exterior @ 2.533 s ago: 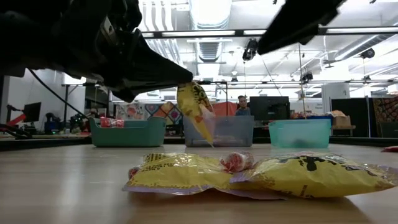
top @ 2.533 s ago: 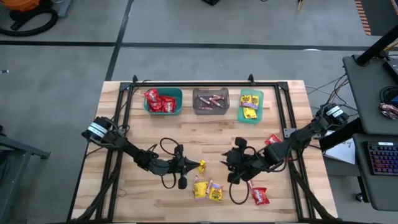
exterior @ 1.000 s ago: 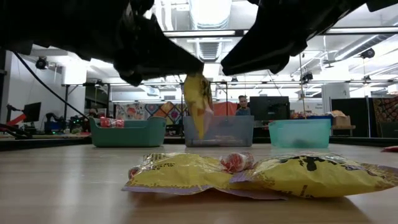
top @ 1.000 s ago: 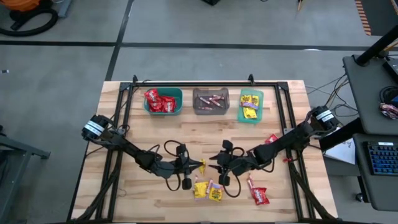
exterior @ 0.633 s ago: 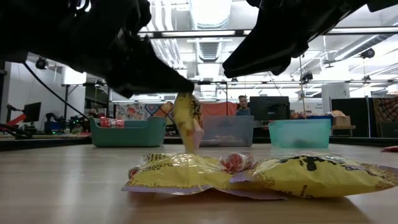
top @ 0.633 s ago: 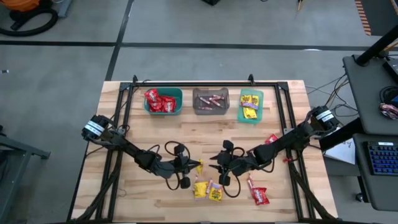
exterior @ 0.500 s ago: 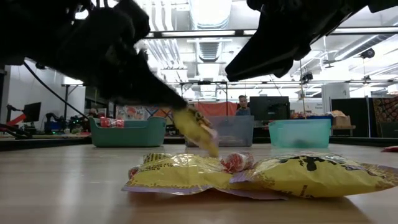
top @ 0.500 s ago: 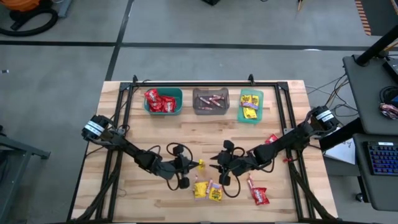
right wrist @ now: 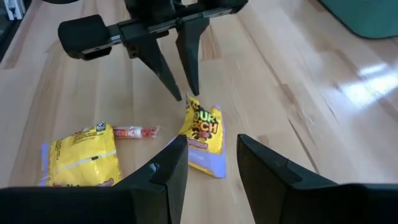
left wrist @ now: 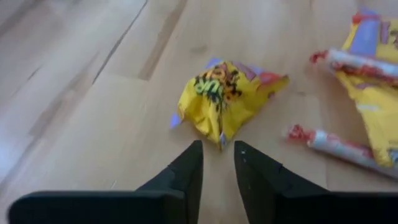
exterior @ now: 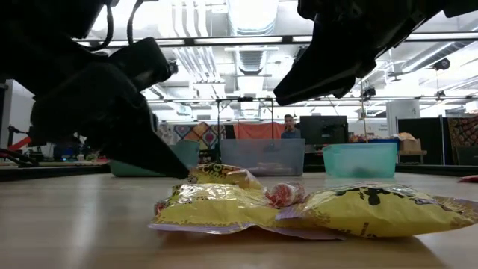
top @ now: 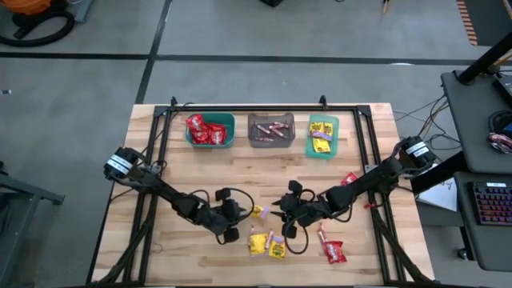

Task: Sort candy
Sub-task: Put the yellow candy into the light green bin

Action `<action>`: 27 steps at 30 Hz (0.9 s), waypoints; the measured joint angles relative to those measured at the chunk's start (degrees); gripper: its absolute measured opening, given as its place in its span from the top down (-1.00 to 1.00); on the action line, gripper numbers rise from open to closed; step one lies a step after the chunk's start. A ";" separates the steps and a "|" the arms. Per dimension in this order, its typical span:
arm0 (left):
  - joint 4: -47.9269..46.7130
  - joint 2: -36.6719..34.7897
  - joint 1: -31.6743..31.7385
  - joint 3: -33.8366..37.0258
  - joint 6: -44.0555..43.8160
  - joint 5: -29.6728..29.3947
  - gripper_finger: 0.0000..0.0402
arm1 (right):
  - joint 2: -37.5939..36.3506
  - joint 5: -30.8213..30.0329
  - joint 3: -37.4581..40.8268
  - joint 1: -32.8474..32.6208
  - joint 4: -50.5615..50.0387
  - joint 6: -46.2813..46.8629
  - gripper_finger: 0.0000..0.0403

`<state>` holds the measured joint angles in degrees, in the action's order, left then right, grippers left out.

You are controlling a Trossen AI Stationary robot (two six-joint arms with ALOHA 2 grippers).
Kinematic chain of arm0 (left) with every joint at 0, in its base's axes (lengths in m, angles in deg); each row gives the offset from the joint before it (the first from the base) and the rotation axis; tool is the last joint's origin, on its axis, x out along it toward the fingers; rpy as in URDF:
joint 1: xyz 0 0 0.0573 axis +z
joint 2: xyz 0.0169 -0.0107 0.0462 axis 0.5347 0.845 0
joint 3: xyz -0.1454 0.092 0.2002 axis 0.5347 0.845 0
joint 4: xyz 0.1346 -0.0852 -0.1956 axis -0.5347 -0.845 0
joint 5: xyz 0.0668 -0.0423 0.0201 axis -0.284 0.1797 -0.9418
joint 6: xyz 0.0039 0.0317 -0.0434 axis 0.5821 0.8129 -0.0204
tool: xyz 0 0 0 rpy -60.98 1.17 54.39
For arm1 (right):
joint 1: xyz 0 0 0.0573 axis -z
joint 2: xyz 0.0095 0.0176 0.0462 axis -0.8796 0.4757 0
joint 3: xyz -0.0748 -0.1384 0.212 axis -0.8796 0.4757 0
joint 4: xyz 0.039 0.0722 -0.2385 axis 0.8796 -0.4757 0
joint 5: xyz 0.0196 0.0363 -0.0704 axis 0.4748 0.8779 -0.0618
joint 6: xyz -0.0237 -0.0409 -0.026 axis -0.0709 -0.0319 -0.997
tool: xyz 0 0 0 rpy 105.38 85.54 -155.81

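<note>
Yellow packet [left wrist: 225, 98] lies loose on the desk [top: 240, 164] — just ahead of left gripper [left wrist: 217, 163], fingers slightly spread; right gripper [right wrist: 210, 163] spread, opposite.

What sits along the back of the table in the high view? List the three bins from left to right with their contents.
Teal bin of red packets → grey bin of pinkish sticks → green bin of yellow packets.

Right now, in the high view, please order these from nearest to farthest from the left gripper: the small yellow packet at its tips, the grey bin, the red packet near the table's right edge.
From the left gripper:
1. Small yellow packet, just beyond its tips, mid-table.
2. Grey bin, at the far edge, middle of the three bins.
3. Red packet, toward the right edge, beside the right arm.
</note>
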<state>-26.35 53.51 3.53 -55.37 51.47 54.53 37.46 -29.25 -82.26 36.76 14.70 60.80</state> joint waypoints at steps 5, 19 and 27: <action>-1.33 -2.54 0.00 -0.26 1.85 1.03 0.49 | 0.00 -0.02 0.02 0.02 -0.02 0.05 0.35; 19.56 3.81 3.37 -0.30 13.39 -1.58 0.95 | 0.04 -0.48 0.59 0.02 0.37 -0.08 0.35; 21.95 9.16 3.41 -0.30 10.70 -1.36 1.00 | 0.07 -0.48 0.59 0.02 0.37 -0.43 0.35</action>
<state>-4.40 62.68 6.94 -55.67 62.17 53.17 37.53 -29.73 -81.67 36.78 15.07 60.37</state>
